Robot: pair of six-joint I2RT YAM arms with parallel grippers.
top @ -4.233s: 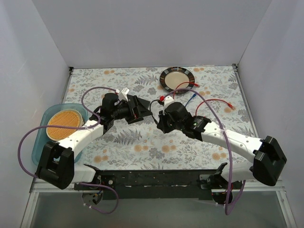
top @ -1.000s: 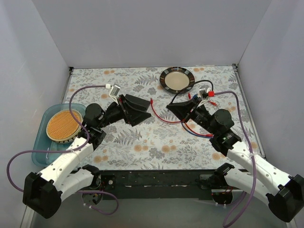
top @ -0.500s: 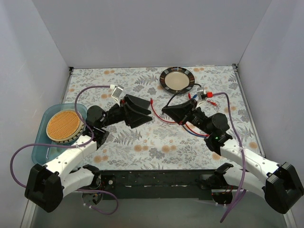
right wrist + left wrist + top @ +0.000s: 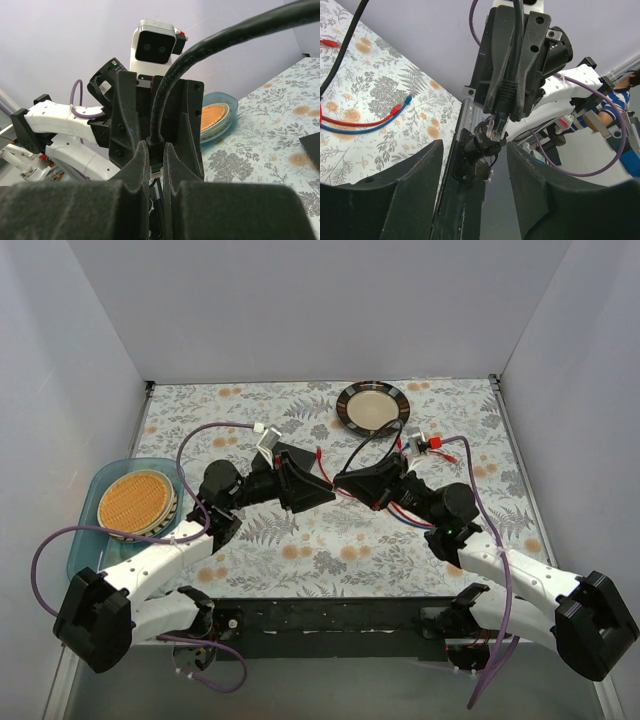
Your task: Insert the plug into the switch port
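My right gripper [image 4: 156,147] is shut on the plug [image 4: 159,169], whose thick black cable [image 4: 172,85] arches up and away. In the left wrist view the plug [image 4: 499,125] points tip-first at the camera, just beyond the gap of my left gripper [image 4: 474,150], which is open with nothing between its fingers. From above, the left gripper [image 4: 315,488] and right gripper [image 4: 347,482] face each other nearly tip to tip at mid-table. The switch port is out of view. A flat black corner [image 4: 311,145] lies on the table at the right wrist view's edge.
A dark-rimmed plate [image 4: 372,406] sits at the back. A blue tray [image 4: 85,545] holding an orange round mat [image 4: 135,502] stands at the left edge. Red and blue wires [image 4: 405,512] and red clips [image 4: 437,443] lie around the right arm.
Both grippers have risen and still nearly meet at mid-table. The left gripper's jaws have narrowed. The right gripper still holds the plug.
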